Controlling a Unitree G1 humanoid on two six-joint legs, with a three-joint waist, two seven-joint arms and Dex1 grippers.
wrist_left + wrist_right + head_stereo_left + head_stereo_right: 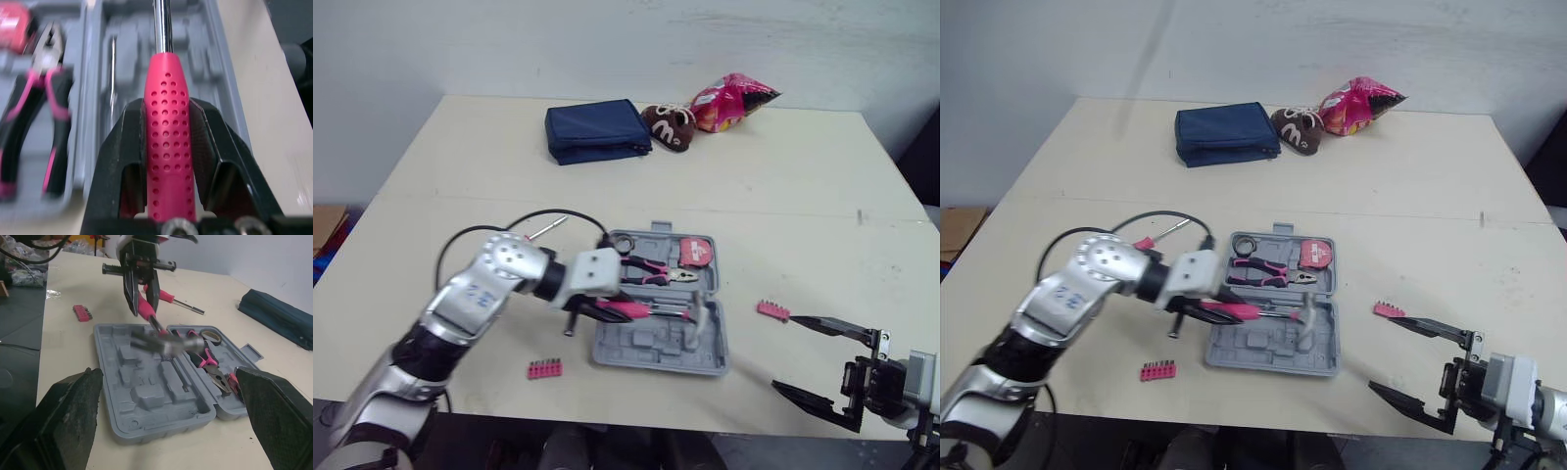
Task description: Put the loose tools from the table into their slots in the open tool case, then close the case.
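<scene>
1. While the left hand (612, 306) is squeezing the pink handle of the hammer (658, 312), it is holding the tool just over the open tool case (646, 358). The case is sitting on the table (803, 196) near the middle of the front edge.
2. I think the hand should be lining the hammer up with its long slot. It should be going down slowly and letting go only once the hammer is sitting flat.
3. The hammer is lying almost flat, with its shiny head pointing toward the right edge.
4. The case is looking gray and bumpy, with many shaped dips.
5. Pliers (651, 271) and a red tape measure (695, 252) are sitting in its back half.
6. The right hand (784, 352) is hanging spread wide and holding nothing near the front right corner.
7. A pink bit strip (545, 368), a second bit strip (772, 310) and a screwdriver (546, 228) are lying loose on the table.
</scene>
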